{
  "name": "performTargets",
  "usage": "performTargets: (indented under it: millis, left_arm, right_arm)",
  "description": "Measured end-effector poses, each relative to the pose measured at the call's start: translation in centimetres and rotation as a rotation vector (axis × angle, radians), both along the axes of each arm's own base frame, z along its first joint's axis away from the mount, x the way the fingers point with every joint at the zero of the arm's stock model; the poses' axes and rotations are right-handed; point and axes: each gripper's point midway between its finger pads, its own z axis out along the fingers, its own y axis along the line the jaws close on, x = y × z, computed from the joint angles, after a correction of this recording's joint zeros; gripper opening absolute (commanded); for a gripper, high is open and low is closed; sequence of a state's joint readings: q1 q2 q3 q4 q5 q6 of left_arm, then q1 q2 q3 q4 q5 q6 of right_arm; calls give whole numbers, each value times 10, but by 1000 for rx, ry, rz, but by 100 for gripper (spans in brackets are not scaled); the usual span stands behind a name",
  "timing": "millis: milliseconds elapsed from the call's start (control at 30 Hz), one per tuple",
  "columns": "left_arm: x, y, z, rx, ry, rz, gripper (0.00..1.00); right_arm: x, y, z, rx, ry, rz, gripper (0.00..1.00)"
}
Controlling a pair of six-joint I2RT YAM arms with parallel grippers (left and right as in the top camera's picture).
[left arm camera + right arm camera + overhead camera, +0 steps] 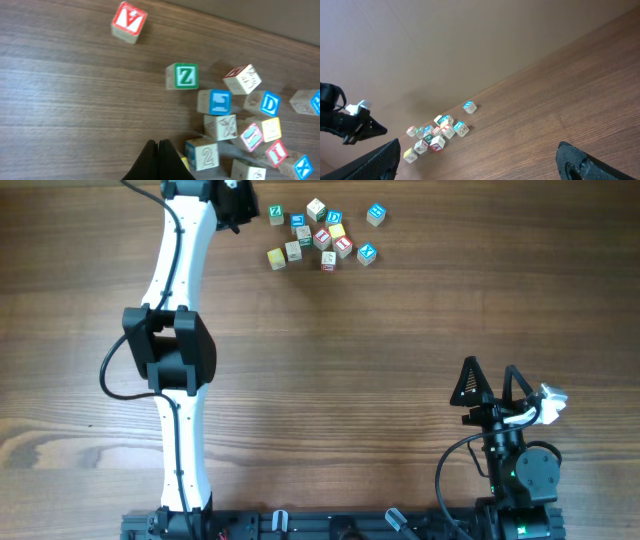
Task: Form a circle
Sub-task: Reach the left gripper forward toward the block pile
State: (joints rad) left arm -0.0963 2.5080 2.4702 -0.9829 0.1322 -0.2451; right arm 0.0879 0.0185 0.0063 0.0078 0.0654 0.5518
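Left gripper (158, 150), clenched empty near the green Z cube (183, 76), should nudge cubes (220, 126) one at a time, gently, into a ring.

The surface (400, 380) is brown wood, with long dark lines running across it. A block with a green Z (184, 76) sits flat on it, with the letter facing up. A red V block (128, 21) sits well apart from the Z block, all by itself and turned a little. A blue block (375, 214) stands alone on the far right, and its picture is too small to read. A yellow block (276, 256) sits apart from the Z block, on the side closer to the robot. Behind the surface there is a plain tan wall (470, 40) with nothing on it.
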Motion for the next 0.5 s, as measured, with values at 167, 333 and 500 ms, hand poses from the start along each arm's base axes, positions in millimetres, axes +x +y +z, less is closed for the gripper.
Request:
performTargets:
  millis: [167, 333, 500]
  left_arm:
    - [2, -30, -1, -2, -24, -48, 10]
    - [-6, -60, -24, 2, 18, -99, 14]
    - [-15, -68, -35, 9, 60, -114, 23]
  right_arm:
    - [0, 0, 0, 0, 0, 0, 99]
    - [0, 0, 0, 0, 0, 0, 100]
    - [0, 0, 0, 0, 0, 0, 100]
